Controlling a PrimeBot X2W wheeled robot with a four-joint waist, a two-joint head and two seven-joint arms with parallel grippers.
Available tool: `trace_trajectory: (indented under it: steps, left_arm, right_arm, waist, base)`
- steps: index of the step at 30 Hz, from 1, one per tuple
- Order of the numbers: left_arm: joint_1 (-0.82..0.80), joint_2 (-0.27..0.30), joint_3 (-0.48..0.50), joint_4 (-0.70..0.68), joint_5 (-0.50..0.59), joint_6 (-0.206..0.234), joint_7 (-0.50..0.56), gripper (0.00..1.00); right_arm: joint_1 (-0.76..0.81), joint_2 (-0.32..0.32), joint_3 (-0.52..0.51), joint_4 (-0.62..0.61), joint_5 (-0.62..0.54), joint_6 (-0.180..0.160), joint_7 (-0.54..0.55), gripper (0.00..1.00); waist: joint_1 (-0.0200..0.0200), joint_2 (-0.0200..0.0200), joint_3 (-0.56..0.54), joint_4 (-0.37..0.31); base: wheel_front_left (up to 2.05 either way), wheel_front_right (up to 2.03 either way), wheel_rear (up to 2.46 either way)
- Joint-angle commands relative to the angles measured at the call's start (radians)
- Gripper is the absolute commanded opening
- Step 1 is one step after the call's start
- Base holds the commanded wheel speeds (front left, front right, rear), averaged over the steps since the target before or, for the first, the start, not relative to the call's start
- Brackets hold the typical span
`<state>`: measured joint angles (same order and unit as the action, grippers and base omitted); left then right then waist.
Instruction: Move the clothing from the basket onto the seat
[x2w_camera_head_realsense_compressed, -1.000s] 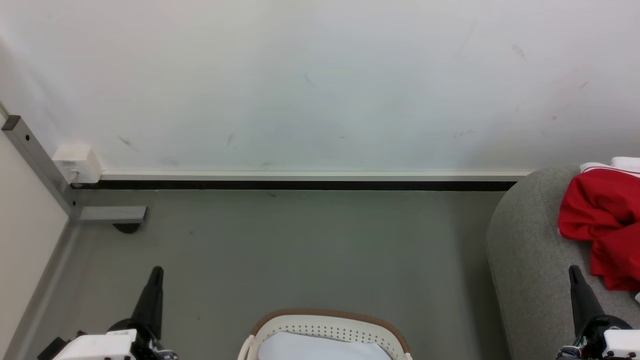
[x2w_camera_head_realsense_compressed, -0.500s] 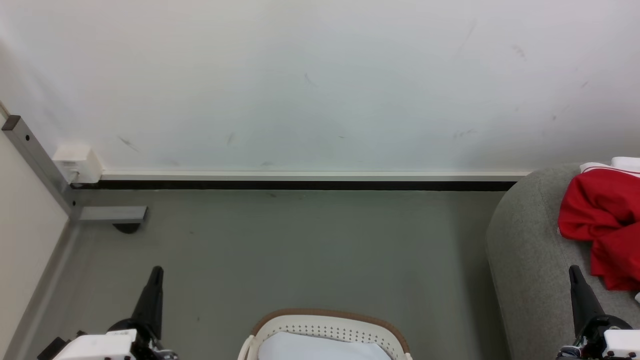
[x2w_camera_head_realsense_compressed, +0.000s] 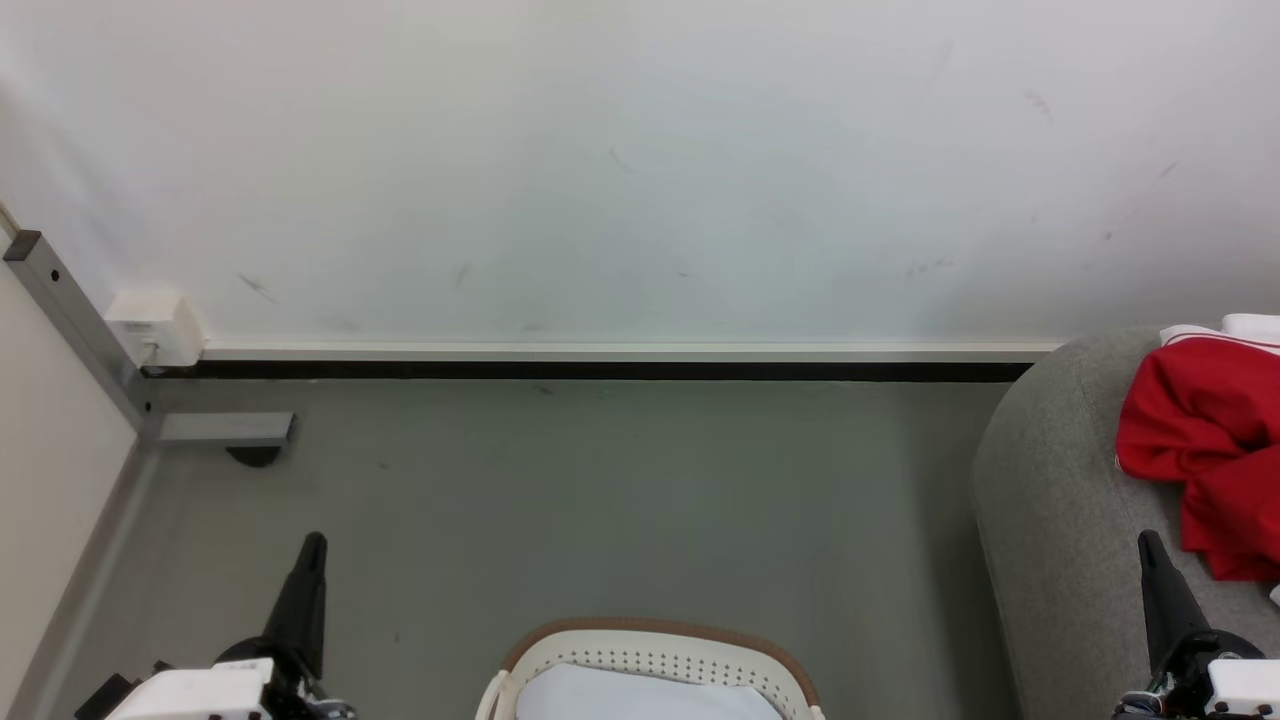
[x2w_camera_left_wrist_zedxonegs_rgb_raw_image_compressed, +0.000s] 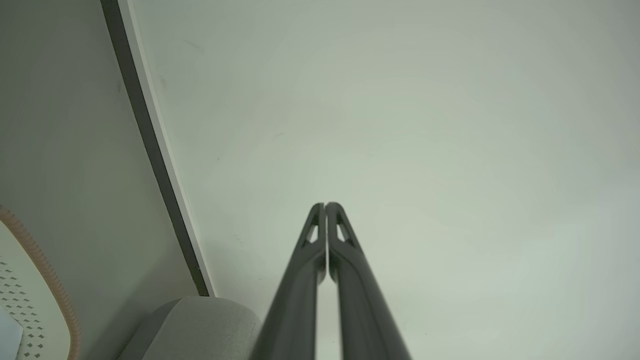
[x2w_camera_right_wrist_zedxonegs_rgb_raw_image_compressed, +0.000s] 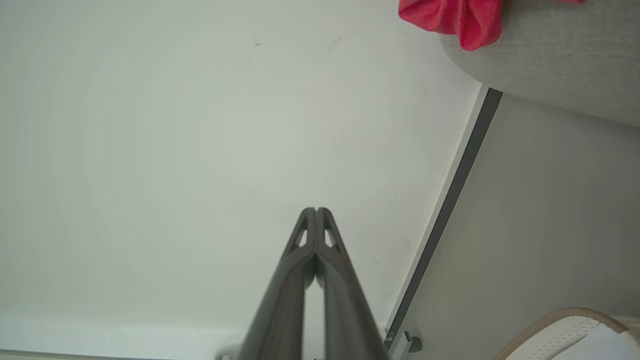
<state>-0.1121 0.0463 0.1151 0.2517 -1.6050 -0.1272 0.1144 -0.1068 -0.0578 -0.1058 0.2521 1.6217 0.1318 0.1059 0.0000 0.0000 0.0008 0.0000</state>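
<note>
The red clothing (x2w_camera_head_realsense_compressed: 1205, 440) with its white collar lies on the grey seat (x2w_camera_head_realsense_compressed: 1050, 500) at the right edge of the head view; the right wrist view shows a fold of the clothing (x2w_camera_right_wrist_zedxonegs_rgb_raw_image_compressed: 460, 17) on the seat (x2w_camera_right_wrist_zedxonegs_rgb_raw_image_compressed: 555, 55). The cream basket (x2w_camera_head_realsense_compressed: 655, 660) with a brown rim sits at the bottom centre, with only pale lining showing inside. My left gripper (x2w_camera_head_realsense_compressed: 312, 545) is shut and empty, left of the basket. My right gripper (x2w_camera_head_realsense_compressed: 1148, 545) is shut and empty, over the seat's front. Both wrist views show the fingers pressed together (x2w_camera_left_wrist_zedxonegs_rgb_raw_image_compressed: 325, 206) (x2w_camera_right_wrist_zedxonegs_rgb_raw_image_compressed: 316, 211).
A white wall (x2w_camera_head_realsense_compressed: 640, 170) with a dark baseboard (x2w_camera_head_realsense_compressed: 600, 370) runs across the back. A grey metal post and foot (x2w_camera_head_realsense_compressed: 215, 428) and a white box (x2w_camera_head_realsense_compressed: 155, 325) stand in the left corner. Grey floor (x2w_camera_head_realsense_compressed: 600, 500) lies between the wall and the basket.
</note>
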Motion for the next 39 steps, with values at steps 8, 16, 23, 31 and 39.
trace_trajectory:
  steps: [8,16,23,31,39]
  left_arm:
    - [-0.006,0.007,0.002,-0.002,-0.012,-0.007,0.005,0.0]
    - [-0.006,0.007,0.002,-0.002,-0.012,-0.007,0.005,0.0]
    - [-0.006,0.007,0.002,-0.002,-0.012,-0.007,0.005,0.0]
    - [-0.006,0.007,0.002,-0.002,-0.012,-0.007,0.005,0.0]
    - [-0.006,0.007,0.002,-0.002,-0.012,-0.007,0.005,0.0]
  right_arm:
    - [-0.012,0.002,-0.004,-0.005,-0.004,-0.002,0.007,0.0]
    - [-0.012,0.003,-0.005,-0.005,-0.005,-0.002,0.005,0.0]
    - [-0.012,0.003,-0.005,-0.005,-0.005,-0.002,0.006,0.0]
    - [-0.012,0.004,-0.006,-0.005,-0.006,-0.002,0.006,0.0]
    - [-0.012,0.004,-0.007,-0.005,-0.007,-0.002,0.007,0.0]
  waist:
    - [0.0,0.0,0.0,0.0]
    - [0.0,0.0,0.0,0.0]
    - [0.0,0.0,0.0,0.0]
    - [0.0,0.0,0.0,0.0]
    - [0.0,0.0,0.0,0.0]
  base:
    - [0.0,0.0,0.0]
    - [0.0,0.0,0.0]
    - [0.0,0.0,0.0]
    - [0.0,0.0,0.0]
    - [0.0,0.0,0.0]
